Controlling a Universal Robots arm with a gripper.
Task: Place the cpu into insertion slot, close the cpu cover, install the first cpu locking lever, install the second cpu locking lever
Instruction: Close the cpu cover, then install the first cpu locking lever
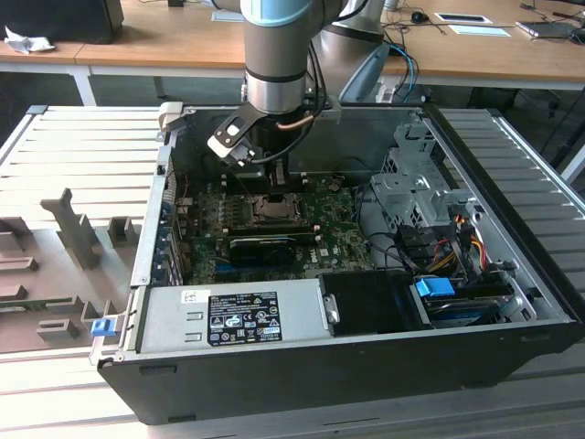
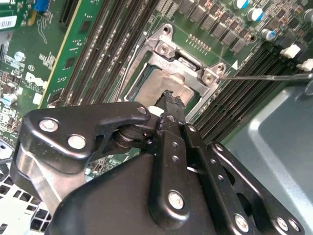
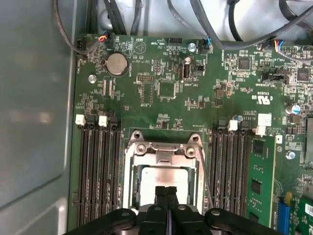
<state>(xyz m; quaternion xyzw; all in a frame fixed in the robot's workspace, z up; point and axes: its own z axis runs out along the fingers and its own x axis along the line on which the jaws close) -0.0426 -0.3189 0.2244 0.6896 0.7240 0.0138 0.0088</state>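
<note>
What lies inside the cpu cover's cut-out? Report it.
The cpu shows its pale silvery face inside the cpu cover; the gripper, jaws shut, covers one edge, and whatever lies beneath the cpu is hidden.

The arm is a thick round grey tube with a pale blue band at its upper end. A shiny silver collar sits above the gripper. A copper-coloured cable loops just under that collar. A white-and-black camera block is bolted on above the gripper (it juts out sideways). In both wrist views the gripper is matt black. It is built of flat link bars with rounded ends, pinned by bright silver screws, and ends in two slim fingers.
</note>
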